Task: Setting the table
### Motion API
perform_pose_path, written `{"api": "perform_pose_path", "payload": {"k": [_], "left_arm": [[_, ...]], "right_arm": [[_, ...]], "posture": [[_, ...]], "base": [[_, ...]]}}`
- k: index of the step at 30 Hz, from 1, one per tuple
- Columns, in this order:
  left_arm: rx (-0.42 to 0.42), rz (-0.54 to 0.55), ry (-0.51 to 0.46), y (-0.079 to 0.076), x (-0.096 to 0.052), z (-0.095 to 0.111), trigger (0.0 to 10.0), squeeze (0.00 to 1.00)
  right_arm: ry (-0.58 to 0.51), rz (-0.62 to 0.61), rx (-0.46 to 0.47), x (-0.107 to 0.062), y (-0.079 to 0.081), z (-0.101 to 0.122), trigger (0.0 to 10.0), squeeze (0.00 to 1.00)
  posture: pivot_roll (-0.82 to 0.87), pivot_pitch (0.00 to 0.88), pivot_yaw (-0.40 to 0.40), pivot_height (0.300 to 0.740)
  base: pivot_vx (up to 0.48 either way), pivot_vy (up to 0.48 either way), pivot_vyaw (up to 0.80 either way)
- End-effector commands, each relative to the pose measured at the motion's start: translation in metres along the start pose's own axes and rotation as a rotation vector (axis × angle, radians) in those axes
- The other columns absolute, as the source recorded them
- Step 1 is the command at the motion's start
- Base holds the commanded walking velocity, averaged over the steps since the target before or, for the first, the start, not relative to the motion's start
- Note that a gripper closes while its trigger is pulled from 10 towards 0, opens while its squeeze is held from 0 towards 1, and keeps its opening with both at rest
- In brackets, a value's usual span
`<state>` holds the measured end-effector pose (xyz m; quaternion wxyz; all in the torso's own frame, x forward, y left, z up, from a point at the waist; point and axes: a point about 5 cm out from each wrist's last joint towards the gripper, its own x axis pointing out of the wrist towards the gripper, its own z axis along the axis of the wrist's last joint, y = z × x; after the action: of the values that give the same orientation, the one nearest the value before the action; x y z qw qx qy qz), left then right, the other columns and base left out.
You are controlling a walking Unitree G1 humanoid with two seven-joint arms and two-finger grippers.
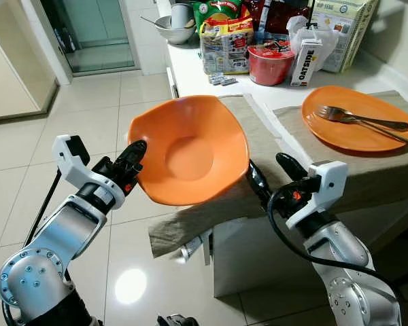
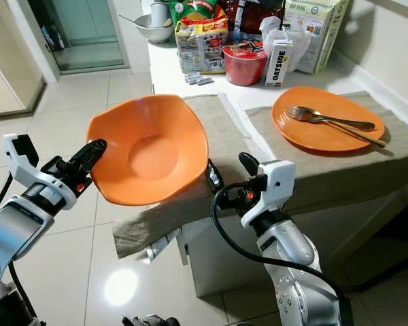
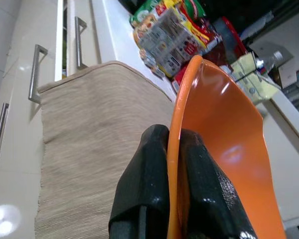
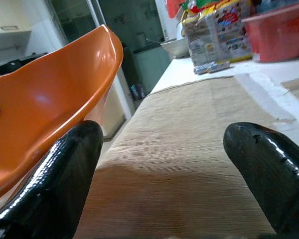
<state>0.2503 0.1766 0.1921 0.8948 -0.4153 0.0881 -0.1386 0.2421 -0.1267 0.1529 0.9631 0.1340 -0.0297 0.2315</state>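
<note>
Bowl-placing step, I'd say. The left pincer is clamped on the rim of the empty orange bowl, tilted in the air over the near placemat at the table edge. The right pincer is spread wide just beside the bowl, holding nothing. Next: level it, lower onto the mat. The orange plate holds a fork.

Glossy pale floor tiles spread out from the white counter, catching a bright light glare. Beyond the counter stands what may be a glass door. Handled drawers front it.
</note>
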Motion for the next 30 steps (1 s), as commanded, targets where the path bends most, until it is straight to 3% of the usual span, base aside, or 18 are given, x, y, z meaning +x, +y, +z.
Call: {"api": "perform_pose_path", "payload": {"k": [1, 6, 13, 16, 20, 23, 30], "left_arm": [[0.024, -0.038, 0.019, -0.009, -0.001, -0.002, 0.0, 0.0], [0.024, -0.047, 0.044, -0.01, -0.001, -0.008, 0.0, 0.0], [0.041, -0.019, 0.07, -0.001, 0.0, -0.011, 0.0, 0.0], [0.067, 0.004, 0.08, 0.005, 0.001, -0.009, 0.0, 0.0], [0.085, -0.013, 0.086, 0.001, 0.003, -0.008, 0.0, 0.0], [0.088, -0.004, 0.084, 0.003, 0.003, -0.008, 0.0, 0.0], [0.1, 0.066, 0.058, 0.016, 0.007, -0.004, 0.0, 0.0]], "right_arm": [[-0.006, 0.042, 0.041, 0.005, 0.006, 0.003, 10.0, 0.0], [0.002, 0.098, 0.122, 0.012, 0.014, 0.006, 10.0, 0.0], [0.01, 0.161, 0.137, 0.017, 0.017, 0.01, 10.0, 0.0], [0.028, 0.087, 0.034, 0.025, -0.008, 0.01, 10.0, 0.0], [0.04, 0.009, -0.028, 0.03, -0.033, 0.012, 10.0, 0.0], [0.029, 0.004, -0.021, 0.032, -0.036, 0.017, 10.0, 0.0], [0.046, 0.088, 0.042, 0.028, -0.017, 0.013, 10.0, 0.0]], "posture": [[-0.13, 0.0, 0.1, 0.74], [-0.13, 0.0, 0.1, 0.74], [-0.12, 0.0, 0.099, 0.74], [-0.12, 0.0, 0.099, 0.74], [-0.12, 0.0, 0.099, 0.74], [-0.12, 0.0, 0.099, 0.74], [-0.12, 0.0, 0.097, 0.74]], "base": [[0.0, 0.0, 0.0], [0.0, 0.0, 0.0], [0.0, 0.0, 0.0], [0.0, 0.0, 0.0], [0.0, 0.0, 0.0], [0.0, 0.0, 0.0], [0.0, 0.0, 0.0]]}}
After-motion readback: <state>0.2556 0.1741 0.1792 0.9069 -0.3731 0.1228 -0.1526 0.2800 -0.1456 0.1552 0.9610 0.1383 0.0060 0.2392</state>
